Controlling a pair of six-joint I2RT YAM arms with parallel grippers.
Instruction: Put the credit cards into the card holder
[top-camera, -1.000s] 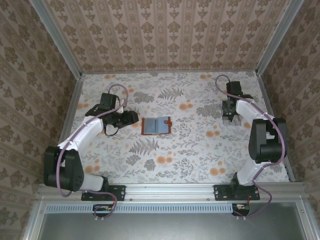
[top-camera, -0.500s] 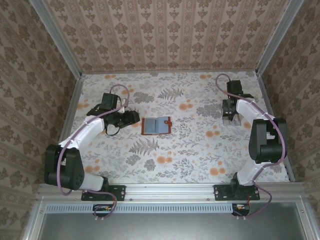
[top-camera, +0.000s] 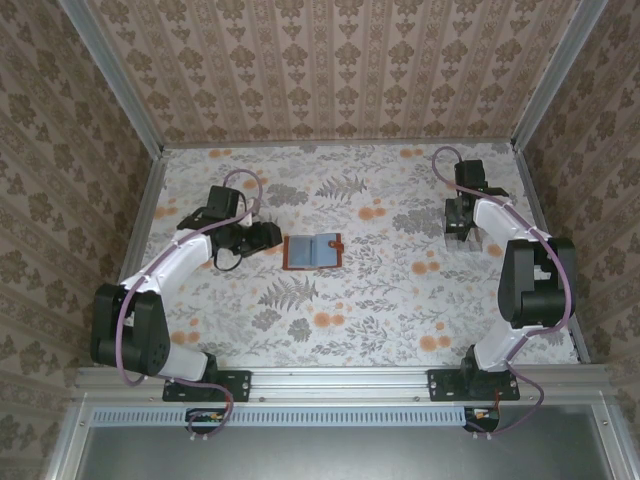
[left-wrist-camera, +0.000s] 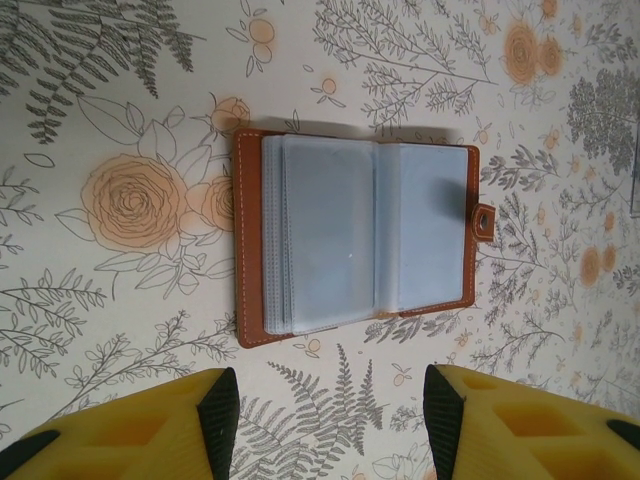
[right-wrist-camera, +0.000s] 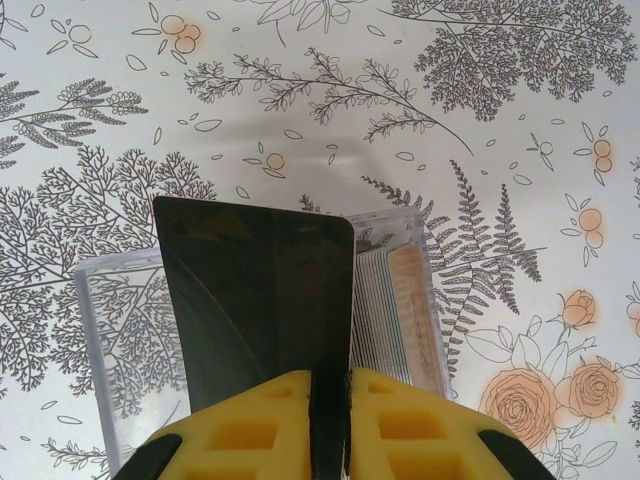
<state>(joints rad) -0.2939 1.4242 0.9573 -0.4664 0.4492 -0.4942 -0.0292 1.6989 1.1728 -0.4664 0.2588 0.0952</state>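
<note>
The wallet (top-camera: 312, 252) is seen lying open and flat near the middle of the desk (top-camera: 400, 310) in the top view. Its long axis runs left to right across the frame, and the tab (left-wrist-camera: 484, 222) is pointed to the right. One wallet is counted, inside facing up.

The left pincer (left-wrist-camera: 330, 405) is seen at the bottom of its wrist view with fingers apart and nothing between them. It is placed just below the wallet, not touching it, and nothing is found in between.

At the right of the top view, well apart from the wallet, the right pincer (right-wrist-camera: 328, 385) is clamped on the lower edge of one dark card (right-wrist-camera: 260, 300). The card's free edge is pointed to the top of the frame. One clear box (right-wrist-camera: 100, 340) is seen behind the card. A stack (right-wrist-camera: 392, 300) of cards is stood on edge in its right part; their number cannot be told.
</note>
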